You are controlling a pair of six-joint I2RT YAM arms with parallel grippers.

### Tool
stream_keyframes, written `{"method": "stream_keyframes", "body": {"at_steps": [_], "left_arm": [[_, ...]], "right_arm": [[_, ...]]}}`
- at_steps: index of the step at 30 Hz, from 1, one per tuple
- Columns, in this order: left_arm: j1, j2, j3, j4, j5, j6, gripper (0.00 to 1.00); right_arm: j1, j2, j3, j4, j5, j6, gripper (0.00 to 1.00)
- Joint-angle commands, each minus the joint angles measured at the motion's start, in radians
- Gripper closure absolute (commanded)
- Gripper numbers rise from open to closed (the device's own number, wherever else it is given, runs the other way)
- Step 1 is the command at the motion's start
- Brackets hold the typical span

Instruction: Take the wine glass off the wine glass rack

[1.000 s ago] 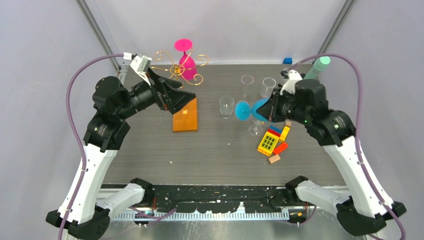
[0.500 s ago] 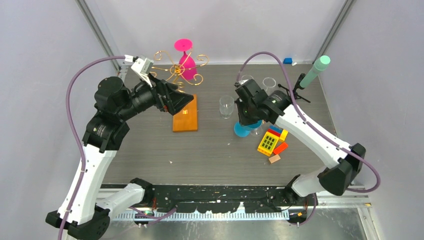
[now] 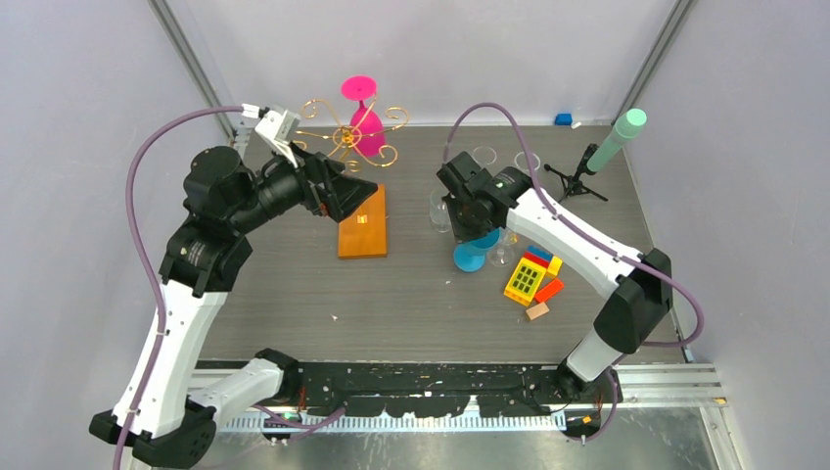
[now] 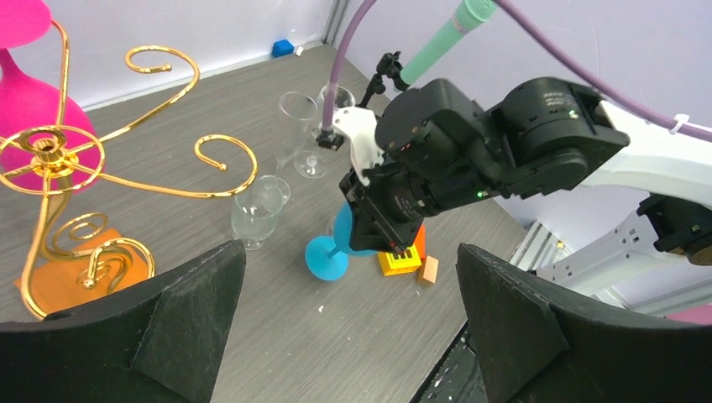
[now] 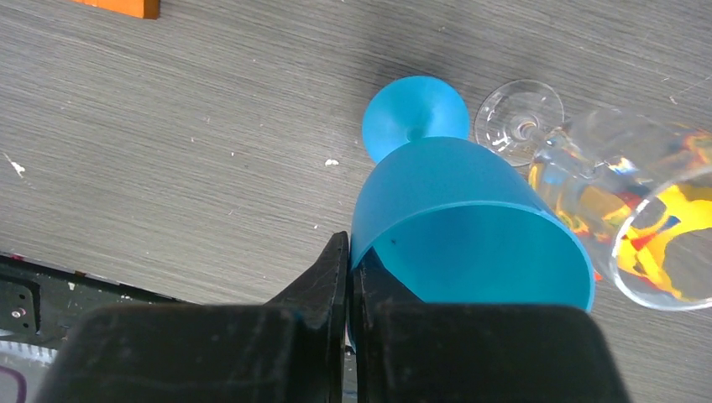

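Note:
The gold wire wine glass rack (image 3: 345, 137) stands on its orange-brown wooden base (image 3: 362, 225) at the back left, and a pink wine glass (image 3: 368, 127) hangs upside down on it. The rack (image 4: 59, 155) and the pink glass (image 4: 29, 126) also show in the left wrist view. My left gripper (image 3: 358, 192) is open and empty, just in front of the rack, high over the base. My right gripper (image 5: 351, 270) is shut on the rim wall of a blue wine glass (image 5: 462, 214). The glass is held bowl up and tilted, its foot (image 3: 470, 257) low by the table at the middle.
Three clear glasses (image 3: 442, 208) (image 3: 484, 157) (image 3: 527, 162) stand behind the blue one. Another clear glass (image 5: 621, 189) stands beside it, against a pile of coloured toy bricks (image 3: 533, 277). A black tripod with a mint-green tip (image 3: 602, 152) stands at the back right.
My right arm has swung left and down with the blue glass, turning it from lying sideways to bowl up with its foot near the table. The left arm has barely moved.

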Motion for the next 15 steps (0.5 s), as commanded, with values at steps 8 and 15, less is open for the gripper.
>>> {"method": "stream_keyframes", "body": {"at_steps": [8,15], "left_arm": [[-0.001,0.054,0.114,-0.021,-0.059,0.047,0.00],[0.000,0.147,0.208,0.008,-0.147,-0.005,0.00]], "right_arm": [[0.002,0.081,0.052,0.048,-0.035,-0.009,0.80],[0.002,0.064,0.065,0.075,-0.036,-0.011,0.67]]}}
